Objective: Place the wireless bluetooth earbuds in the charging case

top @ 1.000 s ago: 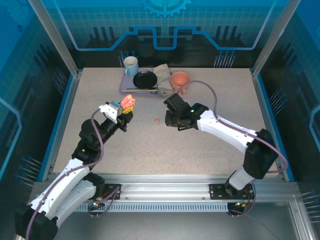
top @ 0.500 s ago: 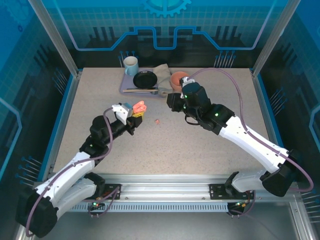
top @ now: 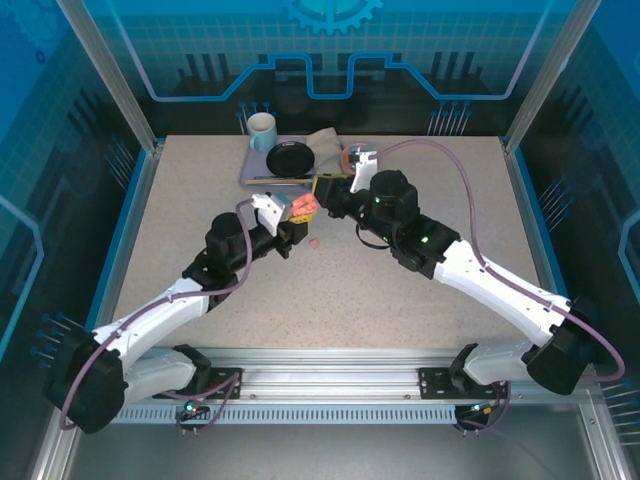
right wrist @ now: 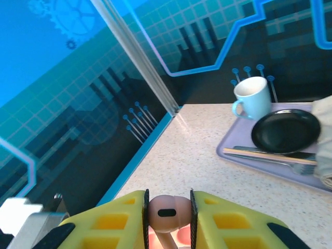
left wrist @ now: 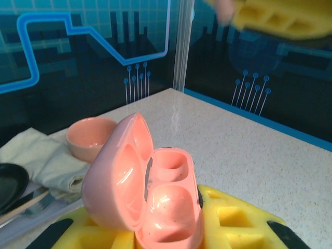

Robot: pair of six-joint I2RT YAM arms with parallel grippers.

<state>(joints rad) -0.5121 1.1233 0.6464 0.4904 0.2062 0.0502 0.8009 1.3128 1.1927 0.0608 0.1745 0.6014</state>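
Note:
My left gripper (top: pixel 297 213) is shut on an open salmon-pink charging case (top: pixel 305 204), held above the table's back middle. In the left wrist view the case (left wrist: pixel 155 197) stands with its lid swung left and both wells showing, clamped between the yellow fingers of that gripper (left wrist: pixel 167 224). My right gripper (top: pixel 327 189) hovers just beyond and right of the case, shut on a salmon-pink earbud (right wrist: pixel 167 211). The earbud's stem hangs down between the yellow pads of the right gripper (right wrist: pixel 167 215). Another pink earbud (top: pixel 316 242) lies on the table below.
At the back stands a lilac tray (top: pixel 252 176) with a black plate (top: pixel 290 158) and cutlery (right wrist: pixel 270 154). A light-blue mug (top: pixel 262 130) is beside it, with a grey cloth (top: pixel 325 148) and a pink bowl (top: pixel 357 156) to the right.
The right gripper rose from the table with the earbud and swung back and left. The left gripper carried the open case rightward, so the two now meet.

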